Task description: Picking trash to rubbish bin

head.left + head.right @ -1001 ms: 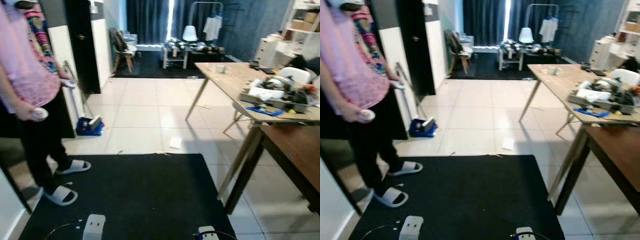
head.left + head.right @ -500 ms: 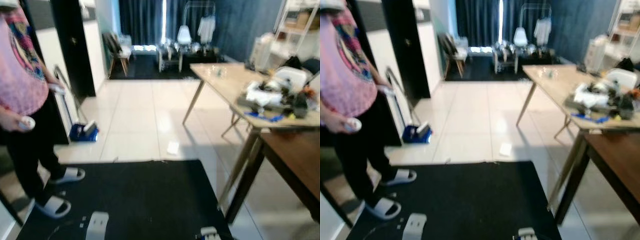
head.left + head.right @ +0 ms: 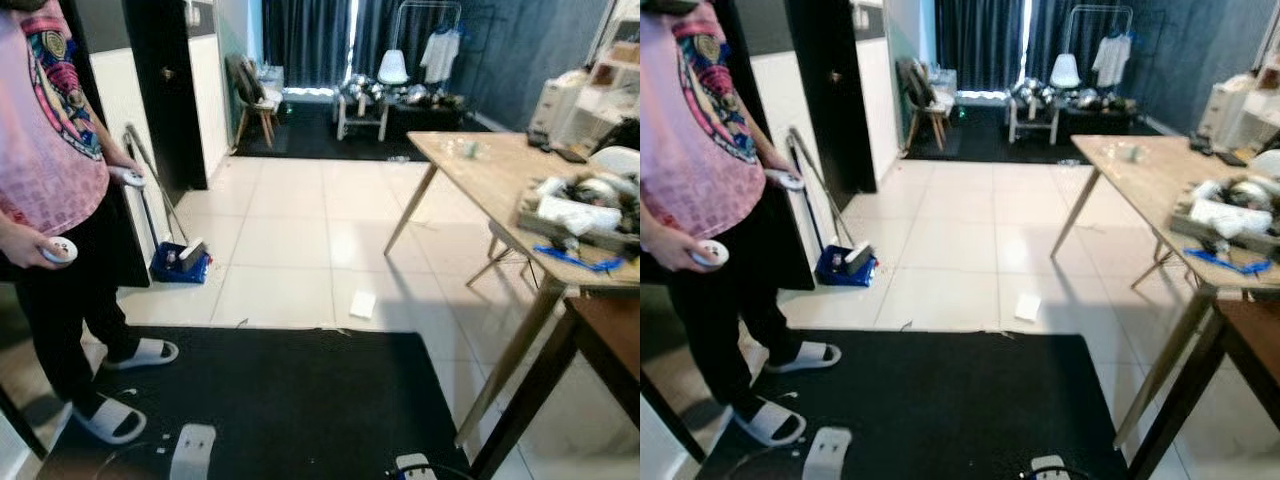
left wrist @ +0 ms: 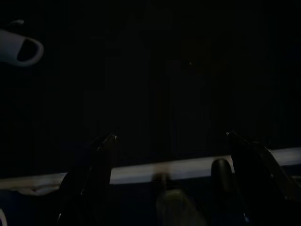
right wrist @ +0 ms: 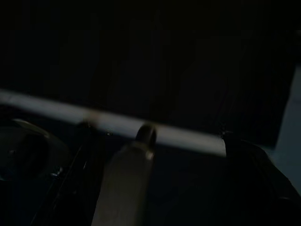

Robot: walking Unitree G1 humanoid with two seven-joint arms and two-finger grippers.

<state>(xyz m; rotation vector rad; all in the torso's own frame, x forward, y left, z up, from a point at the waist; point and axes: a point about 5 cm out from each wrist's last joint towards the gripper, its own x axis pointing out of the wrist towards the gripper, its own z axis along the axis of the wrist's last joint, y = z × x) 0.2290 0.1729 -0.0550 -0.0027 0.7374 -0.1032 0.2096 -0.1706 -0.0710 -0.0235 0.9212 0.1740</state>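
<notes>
Head views: tiled room with a black mat (image 3: 280, 400) across the lower frame. Trash, a small white scrap of paper (image 3: 362, 305), flat on the pale tiled floor (image 3: 290, 240) at centre frame, just beyond the far edge of the mat and near the splayed leg of the light wooden table (image 3: 480, 170). Table at right frame, cluttered at its near end with a tray of mixed items (image 3: 580, 210); darker wooden table (image 3: 610, 340) at lower right. Blue dustpan with brush (image 3: 180, 262) on the tiles at left-centre, beside a dark doorway. Person in a pink shirt (image 3: 45, 140) at far left, in white slippers (image 3: 110, 418), both feet on the mat, a white controller (image 3: 58, 250) in each hand. Wooden chair (image 3: 255, 100), clothes rack (image 3: 425, 45) and dark curtains in the upper background. No bin identifiable.

Wrist views, very dark: left gripper (image 4: 171, 141) with fingers (image 4: 101, 160) spread wide apart over the black mat, nothing between them, a slipper at the upper left of that frame; right gripper (image 5: 155, 136) likewise spread apart, holding nothing.
</notes>
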